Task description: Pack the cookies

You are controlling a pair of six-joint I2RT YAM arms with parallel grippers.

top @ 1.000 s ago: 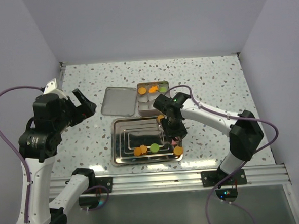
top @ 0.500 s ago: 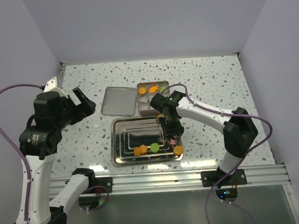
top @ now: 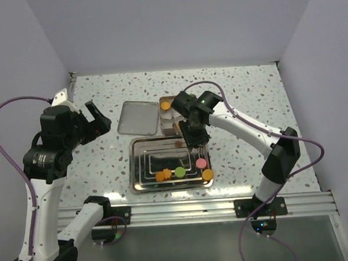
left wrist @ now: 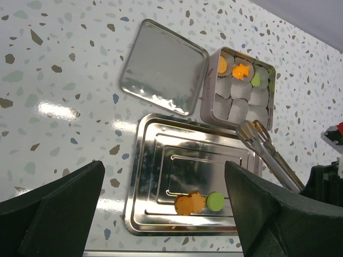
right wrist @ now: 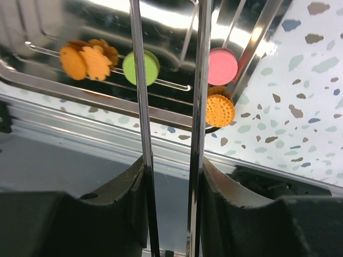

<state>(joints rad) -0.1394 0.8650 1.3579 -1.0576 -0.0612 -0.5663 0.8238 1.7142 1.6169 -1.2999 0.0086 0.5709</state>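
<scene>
From above, the right gripper [top: 193,131] and its arm covered most of the box [top: 164,122], so only one orange disc showed there. The left wrist view gave the box's far row better: an orange disc, an orange flower shape and a green disc, set among pleated white paper cups [left wrist: 236,110]. The tips of the tongs [right wrist: 201,80] ran off the top of the right wrist view. In the left wrist view they were too small to tell whether anything sat between them. The right gripper's dark fingers were clamped on the two thin, shiny metal blades of the tongs. The left gripper [left wrist: 163,166] hung above the table with its fingers spread wide and nothing in them; only their blurred black inner edges showed.

The other cookies [right wrist: 141,68] lay on the stepped, mirror-bright steel tray [top: 138,168], along its near side. There were two overlapping orange pieces, one of them scalloped, then a smooth green disc, a pink disc, and a dimpled orange disc by the rim at the near-right corner. The square metal lid [top: 139,116] lay flat, left of the box, on the speckled table [top: 248,90].
</scene>
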